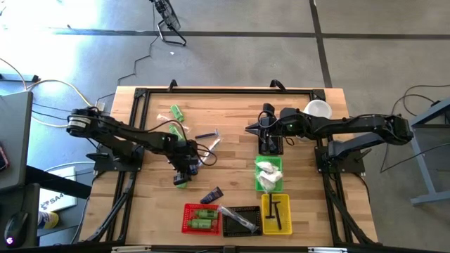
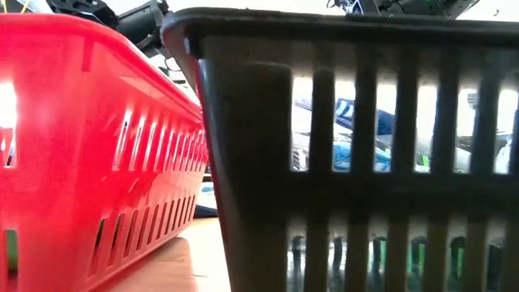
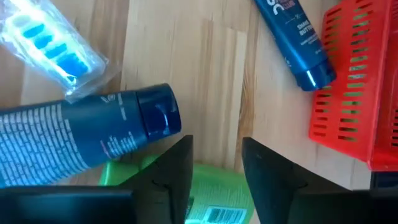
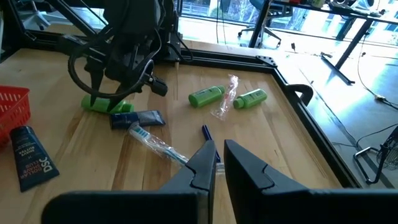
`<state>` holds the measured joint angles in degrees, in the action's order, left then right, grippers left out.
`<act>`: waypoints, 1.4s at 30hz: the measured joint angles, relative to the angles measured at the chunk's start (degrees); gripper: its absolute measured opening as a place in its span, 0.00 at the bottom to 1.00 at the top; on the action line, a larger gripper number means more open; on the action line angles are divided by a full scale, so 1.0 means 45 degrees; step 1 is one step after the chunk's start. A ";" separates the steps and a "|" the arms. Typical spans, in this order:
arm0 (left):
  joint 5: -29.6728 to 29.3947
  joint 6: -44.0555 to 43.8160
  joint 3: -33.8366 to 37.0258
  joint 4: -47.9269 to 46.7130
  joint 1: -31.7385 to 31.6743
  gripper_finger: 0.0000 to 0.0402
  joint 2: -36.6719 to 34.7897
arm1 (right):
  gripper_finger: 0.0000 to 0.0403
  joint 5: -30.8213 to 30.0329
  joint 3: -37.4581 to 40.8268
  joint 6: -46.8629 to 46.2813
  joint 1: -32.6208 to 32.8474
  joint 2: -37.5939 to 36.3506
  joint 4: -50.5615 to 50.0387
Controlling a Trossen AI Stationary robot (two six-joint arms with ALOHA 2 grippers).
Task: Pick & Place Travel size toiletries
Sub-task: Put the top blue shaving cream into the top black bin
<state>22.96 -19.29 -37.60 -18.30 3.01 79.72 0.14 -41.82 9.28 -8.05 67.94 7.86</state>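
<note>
While left gripper (image 3: 214, 165) straddles green bottle (image 3: 214, 199) open, navy tube (image 3: 81, 134) crowds; right gripper (image 4: 219, 163) near-closed, empty.

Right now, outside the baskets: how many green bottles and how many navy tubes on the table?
Green bottles: 3
Navy tubes: 2
Total: 5
</note>
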 joint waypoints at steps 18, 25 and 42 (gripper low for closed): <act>-0.1202 0.0233 -0.0010 -0.0095 -0.0010 0.01 0.0059 | 0.06 0.0000 0.0000 0.0005 0.0000 0.0000 0.0016; -0.1141 0.0232 -0.0002 -0.0401 -0.0010 0.01 0.0492 | 0.06 0.0001 0.0000 0.0010 0.0004 0.0000 0.0024; -0.2406 0.1336 -0.0005 0.1908 -0.0419 0.01 0.1103 | 0.06 0.0005 0.0000 0.0014 0.0005 0.0000 0.0121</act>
<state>12.13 -13.28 -37.63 -9.72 1.12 84.68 0.16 -41.82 9.34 -8.03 67.94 8.40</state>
